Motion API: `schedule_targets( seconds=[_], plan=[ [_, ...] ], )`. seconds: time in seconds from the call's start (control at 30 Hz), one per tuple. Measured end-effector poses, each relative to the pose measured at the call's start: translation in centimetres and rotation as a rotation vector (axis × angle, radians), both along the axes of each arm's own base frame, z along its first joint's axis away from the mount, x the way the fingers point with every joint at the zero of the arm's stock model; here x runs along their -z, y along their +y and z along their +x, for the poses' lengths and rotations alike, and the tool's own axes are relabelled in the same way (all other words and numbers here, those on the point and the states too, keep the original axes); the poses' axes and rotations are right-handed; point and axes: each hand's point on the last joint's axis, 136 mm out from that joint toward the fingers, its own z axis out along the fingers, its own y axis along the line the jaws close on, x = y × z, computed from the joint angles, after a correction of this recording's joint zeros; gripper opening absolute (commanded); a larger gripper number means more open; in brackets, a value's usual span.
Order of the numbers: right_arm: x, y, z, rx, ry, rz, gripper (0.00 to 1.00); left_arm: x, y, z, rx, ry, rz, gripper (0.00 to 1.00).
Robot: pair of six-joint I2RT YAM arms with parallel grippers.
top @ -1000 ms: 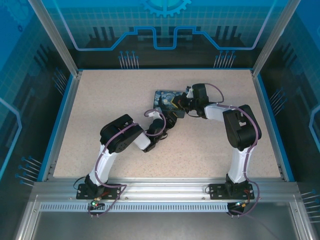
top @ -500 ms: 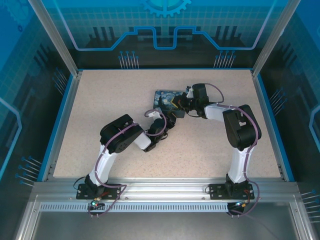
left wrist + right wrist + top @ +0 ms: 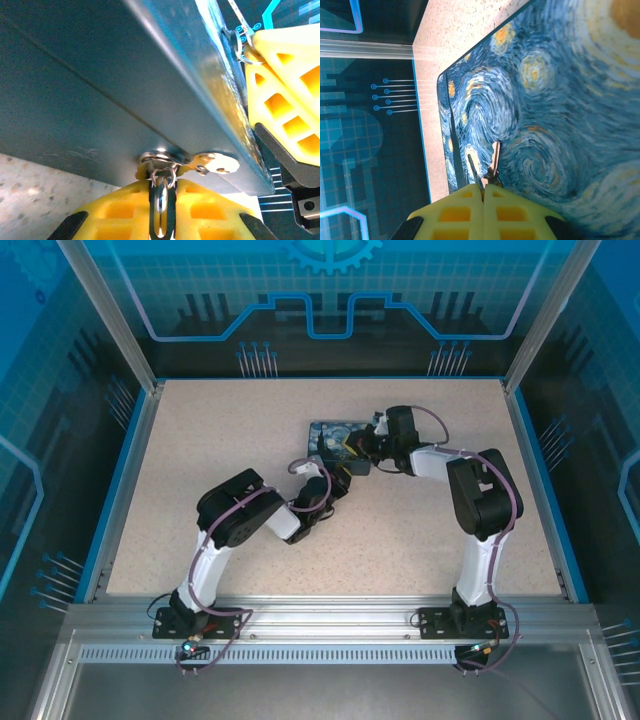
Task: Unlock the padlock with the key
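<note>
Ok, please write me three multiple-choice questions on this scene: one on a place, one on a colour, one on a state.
1. Where is the key?
A) over the painted top of the box
B) lying on the table
C) beside the left arm's base

2. What colour are the fingers of the right pincer?
A) red
B) yellow
C) white

3. The right pincer is:
A) wide open
B) shut on the key
C) shut, empty

Answers: 1 A, the key shows before the painted swirls; 2 B, both pads are yellow; 3 B, the fingers meet on the key.
</note>
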Motion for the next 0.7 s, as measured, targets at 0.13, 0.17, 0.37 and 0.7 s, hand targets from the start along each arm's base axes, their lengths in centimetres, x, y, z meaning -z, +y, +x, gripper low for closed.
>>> schedule_targets(
  seconds=[0.13, 0.17, 0.37, 0.7],
  plan=[
    [-0.4, -0.9, 0.0, 0.007, 0.018, 0.007, 0.00, 0.0, 0.2, -1.5, 0.061, 0.029, 0.010, 0.00],
    [-0.9, -1.3, 0.0, 0.012, 0.016, 0.010, 0.00, 0.1, 0.3, -1.8, 0.075, 0.038, 0.011, 0.00],
    [-6.8, -3.9, -1.3, 0.028, -0.079, 0.047, 0.00, -1.1, 1.2, -3.1, 0.128, 0.093, 0.019, 0.00],
    [-6.2, -4.7, -11.0, -0.098, -0.079, 0.072, 0.00, -1.8, 2.0, -3.8, 0.178, 0.187, -0.011, 0.00]
  ],
)
